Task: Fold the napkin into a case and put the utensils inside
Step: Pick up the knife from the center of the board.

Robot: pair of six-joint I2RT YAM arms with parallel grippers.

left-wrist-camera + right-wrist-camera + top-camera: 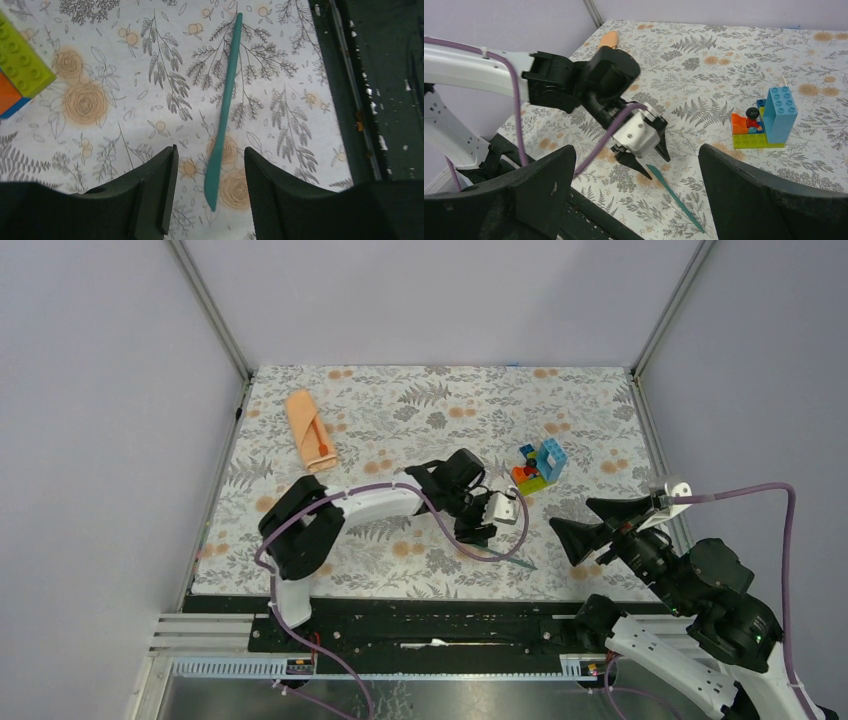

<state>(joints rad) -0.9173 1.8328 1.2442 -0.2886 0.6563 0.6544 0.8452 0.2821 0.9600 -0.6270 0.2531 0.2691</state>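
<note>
Peach-orange satin napkin (311, 435): in the top view it lies as a small folded case on the floral mat (400, 410), near the mat's far left corner. A darker orange strip shows in its fold; I cannot tell from here whether that is the orange utensil. The teal utensil (512, 560) lies flat near the mat's near edge, about midway along it. The left gripper (476, 536) hangs over the utensil's left end. A cluster of toy blocks (538, 465) sits right of the mat's centre. The right gripper (570, 512) hovers at the mat's near right corner with its jaws spread wide and nothing between them.

Left wrist view: the teal utensil (226, 95) runs lengthwise up the view, its broader pointed end lying between the two black fingers (155, 190). The jaws stand apart. A gap of mat shows on each side of the utensil, so neither finger touches it. A lime-green block (22, 65) with an orange one beneath it sits at the left edge. The dark rail (390, 75) at the mat's near edge runs down the right side.

Right wrist view: its own fingers (539, 190) fill the lower corners, wide apart and empty. Beyond them the left gripper (651, 161) points down at the mat, tips spread over one end of the teal utensil (679, 202). The rest of the utensil lies free towards the near edge. The blocks (764, 122) stand to the right, and a bit of the napkin (609, 39) shows at the far left corner.
</note>
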